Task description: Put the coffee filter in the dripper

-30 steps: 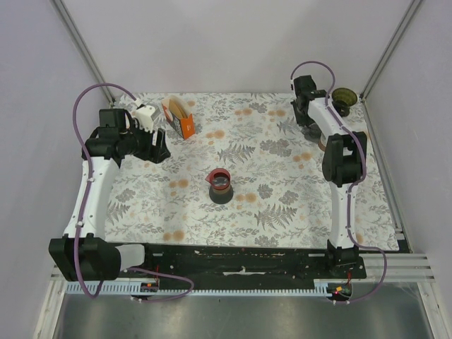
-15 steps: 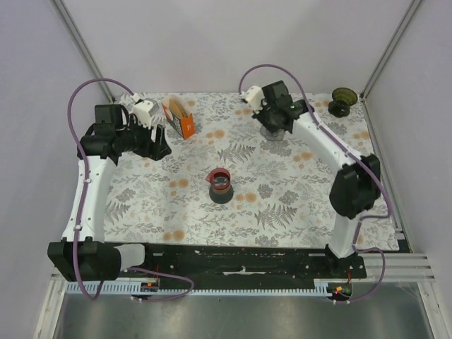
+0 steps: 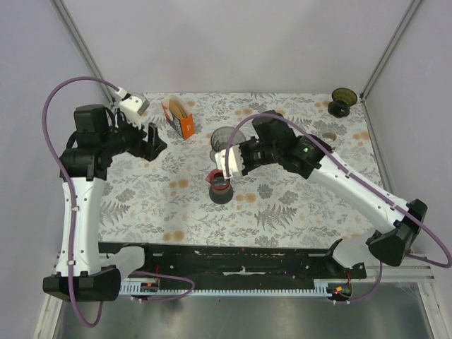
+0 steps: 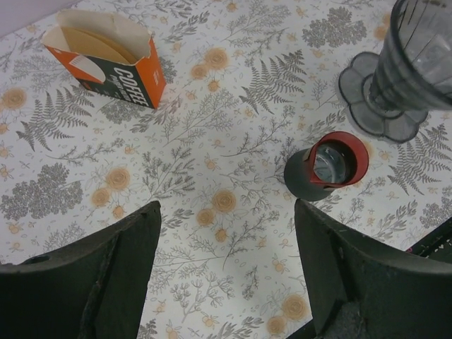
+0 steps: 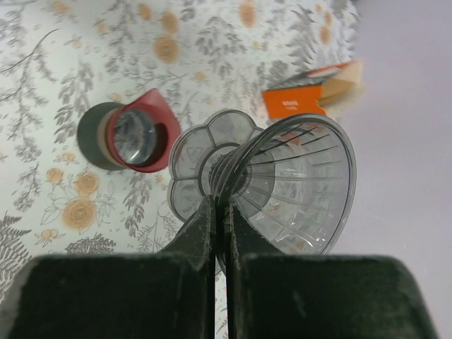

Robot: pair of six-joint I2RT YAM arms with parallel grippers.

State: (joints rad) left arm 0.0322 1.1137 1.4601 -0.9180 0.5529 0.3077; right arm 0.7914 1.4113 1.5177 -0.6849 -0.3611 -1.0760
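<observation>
The right hand (image 5: 219,213) pinches the dripper (image 5: 300,180) by its rim beside the red-lidded carafe (image 5: 131,138); the left hand (image 4: 224,236) hangs open above the tabletop (image 4: 212,152) near the filter box (image 4: 106,65)

On my top camera the surface (image 3: 282,212) is a pale cloth printed with grey ferns and orange blossoms. Near its middle, a touch toward 8 o'clock, I see a small dark pot (image 3: 220,185) standing upright, with a red collar and a glassy top; my left wrist feed shows it too (image 4: 326,165), and there the collar has a notch on one side. In the far corner at 2 o'clock sits an olive-green cup-shaped piece (image 3: 343,101), well apart from the pot. Two metal posts (image 3: 85,49) rise at the back corners at 11 and 1 o'clock. A black plate (image 3: 240,258) runs along the 6 o'clock edge.
</observation>
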